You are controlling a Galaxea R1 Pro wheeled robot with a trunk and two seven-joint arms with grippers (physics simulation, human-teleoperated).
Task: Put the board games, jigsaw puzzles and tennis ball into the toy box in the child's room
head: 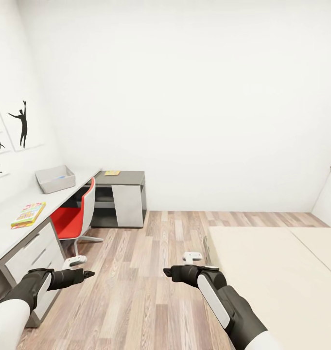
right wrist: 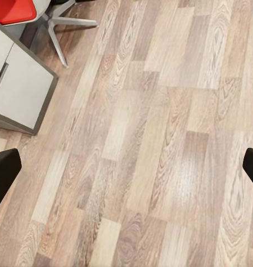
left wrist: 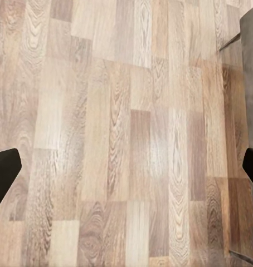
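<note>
The light-grey toy box (head: 55,178) stands on the pale table (head: 9,233) along the left wall, with a bit of blue showing inside it. Nearer me on the table lies a jigsaw puzzle (head: 28,214), a flat box printed in bright colours. A small flat yellowish box (head: 112,172) lies on the dark cabinet section; its print is too small to read. The bed (head: 272,277) at the right shows bare beige cover. No board game can be made out, and the tennis ball is out of view. My left gripper (head: 89,274) (left wrist: 126,169) and right gripper (head: 166,272) (right wrist: 126,169) hang open over the wood floor, both empty.
A red swivel chair (head: 75,216) stands tucked at the table, its star base (right wrist: 65,28) reaching onto the floor. Grey drawers (head: 31,253) (right wrist: 20,89) sit under the near table end. Wood-plank floor (head: 150,253) runs between table and bed. Silhouette pictures (head: 22,124) hang on the left wall.
</note>
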